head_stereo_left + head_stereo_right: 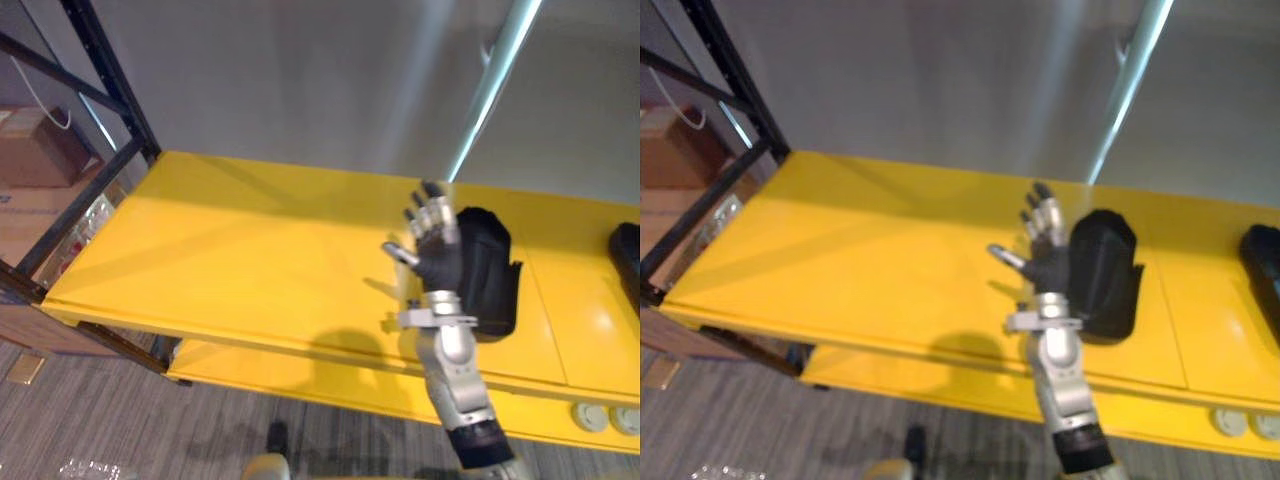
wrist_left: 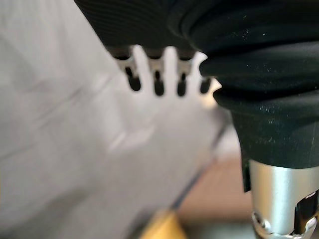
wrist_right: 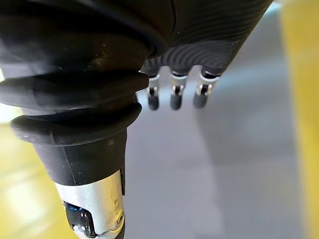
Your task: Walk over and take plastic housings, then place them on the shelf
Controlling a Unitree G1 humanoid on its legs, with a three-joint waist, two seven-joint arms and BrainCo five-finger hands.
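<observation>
**Two black housings on a yellow shelf, right hand open beside the nearer one**

Two dark plastic pieces lay on the top board of the yellow shelf (image 1: 250, 250). The nearer plastic housing (image 1: 492, 275) rested flat on the right half of the board, just left of a seam in the yellow surface. The second housing (image 1: 627, 255) sat well apart from it, at the right edge of the head views and cut off there.

The right hand (image 1: 437, 255) was raised over the shelf, its dark ribbed back toward the camera and its fingertips pointing at the grey wall (image 1: 300, 70). Its fingers (image 3: 174, 97) were straight and slightly spread, the thumb stuck out to the left, and nothing was held. The hand overlapped the left edge of the nearer housing in both head views; whether it touched the piece could not be told.

The left hand (image 2: 158, 82) appeared in its own wrist view with straight fingers, apart and holding nothing, against the grey floor.

A black metal frame (image 1: 110, 90) bounded the shelf on the left, with brown cardboard boxes (image 1: 35, 150) beyond it. A silver pole (image 1: 490, 90) slanted up the wall behind the nearer housing. A lower yellow board (image 1: 330, 385) projected beneath the top one and carried two pale round discs (image 1: 592, 416) near its right end. Grey carpet (image 1: 120, 420) covered the floor in front.
</observation>
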